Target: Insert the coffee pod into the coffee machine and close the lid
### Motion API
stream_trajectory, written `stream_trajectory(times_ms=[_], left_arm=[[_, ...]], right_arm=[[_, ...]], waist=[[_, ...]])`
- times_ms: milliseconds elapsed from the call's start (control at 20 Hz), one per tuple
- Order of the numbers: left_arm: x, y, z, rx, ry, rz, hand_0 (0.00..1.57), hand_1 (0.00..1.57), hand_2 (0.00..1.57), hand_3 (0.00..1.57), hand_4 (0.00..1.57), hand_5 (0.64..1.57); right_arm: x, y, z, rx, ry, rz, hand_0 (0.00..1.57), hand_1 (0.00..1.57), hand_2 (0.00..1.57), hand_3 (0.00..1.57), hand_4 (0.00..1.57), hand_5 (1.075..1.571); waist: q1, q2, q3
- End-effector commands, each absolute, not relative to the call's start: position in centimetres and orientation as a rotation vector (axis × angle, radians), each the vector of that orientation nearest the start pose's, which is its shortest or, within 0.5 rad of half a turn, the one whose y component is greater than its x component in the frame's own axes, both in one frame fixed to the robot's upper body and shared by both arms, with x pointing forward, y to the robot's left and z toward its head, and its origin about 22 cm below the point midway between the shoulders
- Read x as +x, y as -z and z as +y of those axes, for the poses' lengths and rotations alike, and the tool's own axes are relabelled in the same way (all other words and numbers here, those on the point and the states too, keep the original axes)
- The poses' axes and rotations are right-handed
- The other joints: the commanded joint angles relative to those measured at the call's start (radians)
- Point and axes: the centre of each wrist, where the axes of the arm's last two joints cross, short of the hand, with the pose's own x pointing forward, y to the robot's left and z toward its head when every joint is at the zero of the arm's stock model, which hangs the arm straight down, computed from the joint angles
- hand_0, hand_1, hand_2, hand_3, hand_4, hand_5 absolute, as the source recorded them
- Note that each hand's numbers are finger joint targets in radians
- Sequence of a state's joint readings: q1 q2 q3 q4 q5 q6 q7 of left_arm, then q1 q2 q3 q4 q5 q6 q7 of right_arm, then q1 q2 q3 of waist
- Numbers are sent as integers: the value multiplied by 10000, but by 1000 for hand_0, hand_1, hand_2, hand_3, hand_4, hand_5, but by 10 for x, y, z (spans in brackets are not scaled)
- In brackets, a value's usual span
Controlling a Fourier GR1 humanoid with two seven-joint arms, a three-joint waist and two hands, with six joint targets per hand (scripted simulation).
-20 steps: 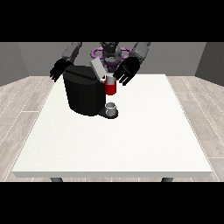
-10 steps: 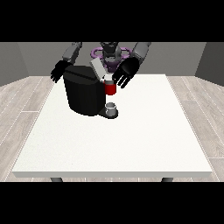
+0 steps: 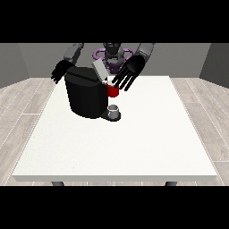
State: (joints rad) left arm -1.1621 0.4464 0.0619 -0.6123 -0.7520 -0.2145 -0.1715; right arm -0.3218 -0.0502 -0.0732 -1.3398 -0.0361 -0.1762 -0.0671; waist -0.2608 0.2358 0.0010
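A black coffee machine (image 3: 85, 96) stands on the white table (image 3: 134, 143), left of centre. Its grey lid (image 3: 99, 70) is tilted up at the top. A red thing at the machine (image 3: 112, 91) sits just under the lid's right side. The hand at the view's right (image 3: 129, 71) hovers over that red thing, fingers straight and spread, pointing down. The hand at the view's left (image 3: 59, 71) hangs behind the machine's upper left corner with relaxed fingers and holds nothing. A small grey thing (image 3: 114, 109) stands on the machine's base in front.
The robot's torso (image 3: 112, 53) rises behind the table's far edge. Wooden floor surrounds the table. The white tabletop stretches in front and to the right of the machine.
The hand at the view's right has dropped slightly and drawn closer to the red thing. The other hand and the machine have barely shifted.
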Motion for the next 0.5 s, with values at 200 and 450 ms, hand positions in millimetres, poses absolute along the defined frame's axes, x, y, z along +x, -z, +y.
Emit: stream_trajectory(times_ms=[200,450], left_arm=[[459,-217,263,7357,10971,-15888,0,0,0,0,0,1571],[458,-191,249,6269,10594,-15684,0,0,0,0,0,1571]], right_arm=[[308,-8,-233,-1194,1125,-16751,0,0,0,0,392,1571],[292,14,-225,-1241,1611,-16124,0,0,0,0,387,1571]], waist=[[314,-400,-7],[611,-1198,-7]])
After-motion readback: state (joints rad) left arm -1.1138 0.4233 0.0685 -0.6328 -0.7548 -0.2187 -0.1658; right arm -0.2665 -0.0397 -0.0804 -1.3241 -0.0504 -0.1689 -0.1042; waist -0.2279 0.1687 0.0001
